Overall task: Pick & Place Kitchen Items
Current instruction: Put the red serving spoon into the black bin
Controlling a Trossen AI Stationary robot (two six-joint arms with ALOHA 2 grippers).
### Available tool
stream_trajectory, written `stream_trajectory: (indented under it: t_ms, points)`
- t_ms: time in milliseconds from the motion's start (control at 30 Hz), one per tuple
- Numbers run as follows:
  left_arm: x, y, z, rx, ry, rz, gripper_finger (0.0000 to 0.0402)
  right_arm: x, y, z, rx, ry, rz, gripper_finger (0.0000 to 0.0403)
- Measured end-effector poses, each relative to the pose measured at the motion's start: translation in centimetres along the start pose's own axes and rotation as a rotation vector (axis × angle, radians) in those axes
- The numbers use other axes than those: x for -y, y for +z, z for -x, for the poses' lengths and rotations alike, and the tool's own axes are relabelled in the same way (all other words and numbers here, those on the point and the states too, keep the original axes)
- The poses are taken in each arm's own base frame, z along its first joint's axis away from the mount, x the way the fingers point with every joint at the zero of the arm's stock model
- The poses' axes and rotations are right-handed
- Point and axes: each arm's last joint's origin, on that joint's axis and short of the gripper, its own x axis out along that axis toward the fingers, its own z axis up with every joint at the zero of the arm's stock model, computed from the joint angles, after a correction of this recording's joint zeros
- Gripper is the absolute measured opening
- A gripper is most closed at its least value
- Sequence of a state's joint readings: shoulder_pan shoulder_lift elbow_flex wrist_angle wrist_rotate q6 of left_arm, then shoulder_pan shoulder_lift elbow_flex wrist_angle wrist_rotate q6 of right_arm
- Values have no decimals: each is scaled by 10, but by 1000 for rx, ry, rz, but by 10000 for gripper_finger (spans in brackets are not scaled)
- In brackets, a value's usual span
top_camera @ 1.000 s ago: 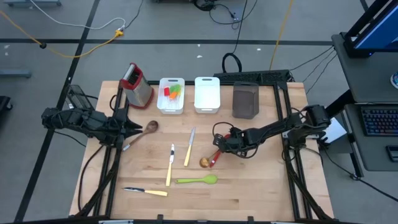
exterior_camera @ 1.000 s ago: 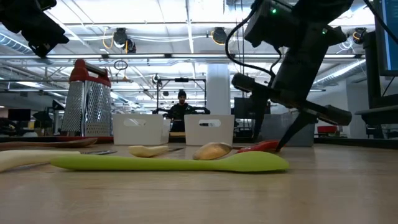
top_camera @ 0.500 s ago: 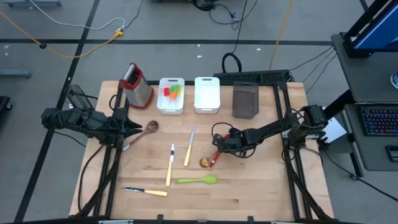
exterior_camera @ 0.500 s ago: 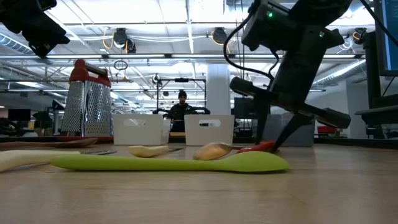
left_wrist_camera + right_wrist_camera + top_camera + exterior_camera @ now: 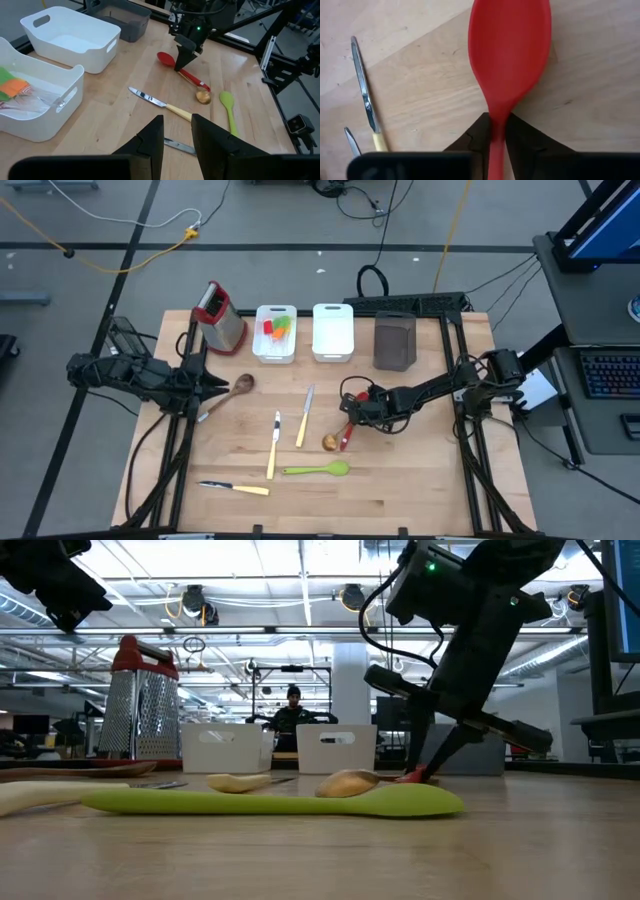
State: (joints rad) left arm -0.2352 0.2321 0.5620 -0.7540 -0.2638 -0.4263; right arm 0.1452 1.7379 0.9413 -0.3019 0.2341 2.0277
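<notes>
Near edge, 7 o'clock: cream-handled knife (image 5: 234,487), steel blade, flat on pale wood-grain surface (image 5: 400,490). Just past it, 6 o'clock: green spoon (image 5: 317,470), smooth moulded, oval bowl. Centre: two more cream-handled knives (image 5: 273,444) (image 5: 304,417), slim, lying lengthwise. Right of centre, 4 o'clock: red spoon (image 5: 509,55), glossy, oval bowl narrowing to thin handle, with small gold-coloured metal spoon bowl (image 5: 328,441) touching at handle end. Right end effector (image 5: 348,418) clamped on red spoon neck, dark fingers pressed to both sides. At 9 o'clock: left end effector (image 5: 176,131) above surface edge, fingers slightly apart, holding nothing; dark wooden spoon (image 5: 232,389) beside it. Far edge, 11 to 1 o'clock: steel box grater (image 5: 220,318) with red top, white bin (image 5: 275,333) holding orange and green items, second white bin (image 5: 333,331), dark bin (image 5: 395,340). No legible writing.
</notes>
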Motion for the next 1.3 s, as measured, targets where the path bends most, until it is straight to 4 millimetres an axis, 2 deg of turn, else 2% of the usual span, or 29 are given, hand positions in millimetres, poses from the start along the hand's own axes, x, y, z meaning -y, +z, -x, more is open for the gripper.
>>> stream_trajectory:
  t_ms: [300, 567, 733, 1033, 1300]
  points:
    - [0, 0, 0, 0, 0, 0, 102, -2, 2, 11, -11, 19, 29, 25]
    - [0, 0, 0, -1, 0, -1, 102, -3, 1, 11, -20, 24, 26, 43]
    - [0, 0, 0, 0, 0, -1, 102, -3, 2, 13, -23, 33, 49, 24]
    - [0, 0, 0, 0, 0, -2, 102, -6, 4, 34, -80, 45, 97, 24]
    - [0, 0, 0, -1, 0, -4, 102, 5, 13, 57, -106, -56, 190, 24]
